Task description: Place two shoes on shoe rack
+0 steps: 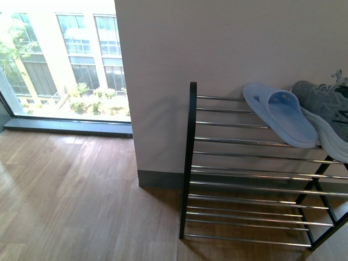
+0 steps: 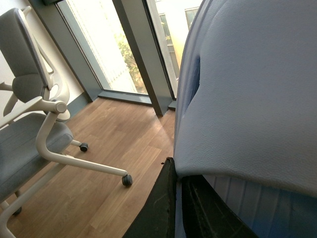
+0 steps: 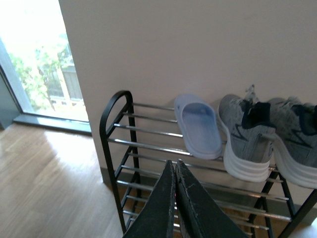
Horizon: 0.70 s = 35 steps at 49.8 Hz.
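One pale blue slide (image 2: 247, 99), light and bendy I reckon and best pinched at its sole edge, sits clamped in my left claw (image 2: 179, 188), its mate (image 1: 280, 114) at two o'clock on the shoe rack (image 1: 191, 163), my right claw (image 3: 176, 171) pressed closed, empty.

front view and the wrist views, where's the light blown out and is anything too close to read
Front view: the window is bright but the building outside stays legible. Right wrist view: its window is washed out white at the top. Left wrist view: the pale blue slide fills the right of the frame, soft and too near to show its whole outline, with glare in the glass behind.
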Motion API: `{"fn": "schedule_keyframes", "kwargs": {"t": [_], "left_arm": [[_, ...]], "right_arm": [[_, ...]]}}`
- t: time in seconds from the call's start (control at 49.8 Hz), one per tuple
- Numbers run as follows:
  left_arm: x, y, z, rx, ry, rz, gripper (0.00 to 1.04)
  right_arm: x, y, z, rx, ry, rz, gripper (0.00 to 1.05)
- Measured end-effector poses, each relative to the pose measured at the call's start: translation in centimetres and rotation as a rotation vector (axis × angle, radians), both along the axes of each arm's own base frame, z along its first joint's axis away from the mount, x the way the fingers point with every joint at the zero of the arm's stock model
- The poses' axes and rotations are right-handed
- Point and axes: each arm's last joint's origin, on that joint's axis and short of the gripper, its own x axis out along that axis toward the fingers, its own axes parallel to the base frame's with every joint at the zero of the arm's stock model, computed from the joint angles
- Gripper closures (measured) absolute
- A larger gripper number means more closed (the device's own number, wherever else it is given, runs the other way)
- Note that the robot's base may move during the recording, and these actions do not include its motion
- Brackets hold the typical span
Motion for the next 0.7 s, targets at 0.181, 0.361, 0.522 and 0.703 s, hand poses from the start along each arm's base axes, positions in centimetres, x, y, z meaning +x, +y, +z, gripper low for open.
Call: {"fn": "schedule_keyframes", "kwargs": {"t": [0.181,0.361,0.522,0.703], "left_arm": [[0.0,0.0,0.0,0.0,0.0,0.0,1.03],[0.0,0.0,0.0,0.0,0.0,0.0,1.03],[0.0,0.0,0.0,0.0,0.0,0.0,1.03],[0.0,0.01,0.0,0.0,-0.001,0.004,1.03]], "right_arm": [[-0.37,0.01,0.17,0.0,-0.028,0.001,1.03],[-0.39,0.01,0.19,0.0,-0.03,0.001,0.83],[-0.39,0.01,0.19,0.0,-0.03,0.001,0.49],[-0.39,0.02,0.18,0.0,-0.03,0.005,0.11]]}}
